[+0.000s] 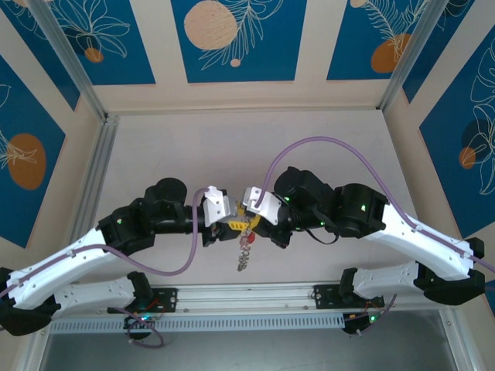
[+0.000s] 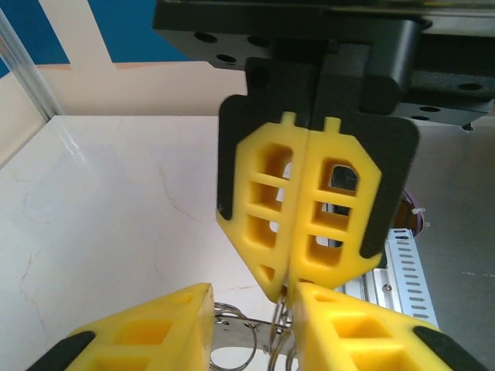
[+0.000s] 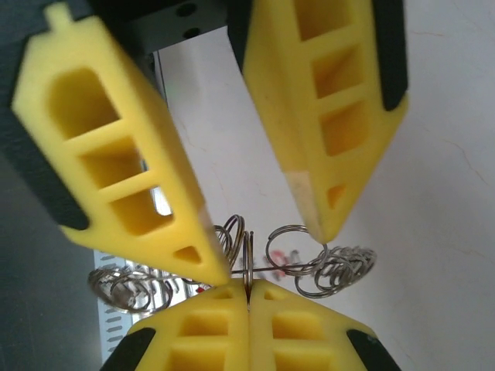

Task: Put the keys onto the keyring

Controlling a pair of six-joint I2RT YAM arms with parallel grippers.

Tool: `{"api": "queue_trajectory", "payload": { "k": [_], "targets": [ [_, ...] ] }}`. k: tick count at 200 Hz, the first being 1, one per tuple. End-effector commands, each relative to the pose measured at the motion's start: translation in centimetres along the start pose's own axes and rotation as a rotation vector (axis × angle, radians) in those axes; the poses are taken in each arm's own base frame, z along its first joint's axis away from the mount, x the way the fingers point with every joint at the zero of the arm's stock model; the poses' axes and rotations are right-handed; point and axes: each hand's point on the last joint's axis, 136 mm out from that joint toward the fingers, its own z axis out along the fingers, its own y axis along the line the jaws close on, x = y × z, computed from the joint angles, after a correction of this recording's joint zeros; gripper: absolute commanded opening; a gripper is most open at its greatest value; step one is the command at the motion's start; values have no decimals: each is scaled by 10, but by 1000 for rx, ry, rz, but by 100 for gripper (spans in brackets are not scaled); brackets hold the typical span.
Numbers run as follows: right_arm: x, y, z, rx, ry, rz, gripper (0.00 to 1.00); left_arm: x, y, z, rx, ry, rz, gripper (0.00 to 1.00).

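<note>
Two robot arms met above the near middle of a pale table [image 1: 232,147]. The right gripper [image 1: 252,222], at 3 o'clock of the keyring [image 3: 246,251], was clenched on its thin wire. The left gripper [image 1: 227,226], at 9 o'clock, had its jaws apart astride the ring, tips at the coils; whether they pinched it could not be told. The keys [image 1: 244,259] dangled toward 6 o'clock, off the table.
</note>
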Motion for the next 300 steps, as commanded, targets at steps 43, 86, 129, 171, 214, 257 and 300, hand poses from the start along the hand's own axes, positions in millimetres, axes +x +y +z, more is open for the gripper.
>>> {"api": "queue_trajectory", "payload": {
  "k": [43, 86, 129, 171, 214, 257, 300],
  "targets": [
    [-15, 10, -13, -25, -65, -11, 0, 13, -5, 9, 42, 43, -25, 27],
    [-17, 6, -14, -2, -73, -26, 0, 28, -8, 9, 54, 90, -39, 24],
    [-19, 5, -15, 3, -78, -32, 0, 35, -12, 7, 69, 114, -47, 22],
    [-23, 6, -18, -1, -94, -36, 0, 40, -15, 8, 88, 145, -52, 13],
    [-26, 10, -14, -26, -96, -47, 0, 37, -17, 10, 106, 129, -52, 11],
    [-26, 12, -12, -32, -100, -52, 0, 31, -22, 11, 130, 82, -52, 0],
    [-20, 12, -9, -33, -100, -59, 1, 15, -32, 1, 169, -43, -65, 0]
  ]
}}
